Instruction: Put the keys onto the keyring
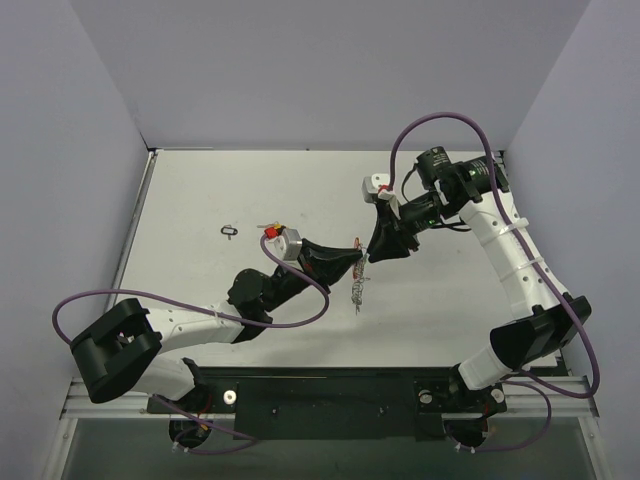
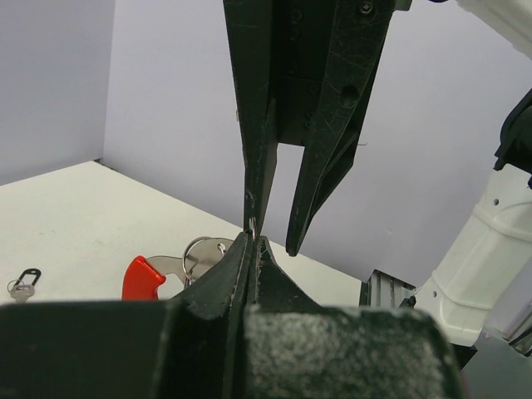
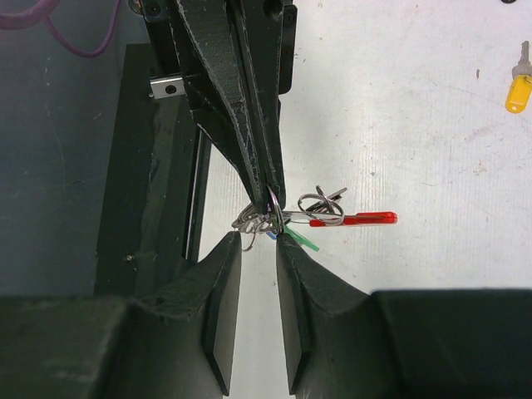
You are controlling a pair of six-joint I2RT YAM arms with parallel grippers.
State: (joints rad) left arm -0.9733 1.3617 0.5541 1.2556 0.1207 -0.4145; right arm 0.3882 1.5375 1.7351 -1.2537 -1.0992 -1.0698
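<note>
My left gripper (image 3: 273, 187) comes in from the top of the right wrist view, shut on a silver ring of the keyring (image 3: 320, 206). The keyring's coil, its red plastic piece (image 3: 353, 219), a green-headed key (image 3: 304, 242) and a blue bit hang below the tips. My right gripper (image 3: 258, 243) is open with a narrow gap. Its tips sit right at the bundle, and one fingertip (image 3: 284, 241) touches the ring and the green key. Seen from above, both grippers (image 1: 362, 260) meet over the hanging keyring (image 1: 359, 291). A yellow-headed key (image 3: 517, 85) lies loose on the table.
A small black loop (image 1: 229, 232) with a silver bit lies on the white table to the left, also in the left wrist view (image 2: 23, 283). The black base rail (image 1: 330, 395) runs along the near edge. Grey walls close in the table's sides and back.
</note>
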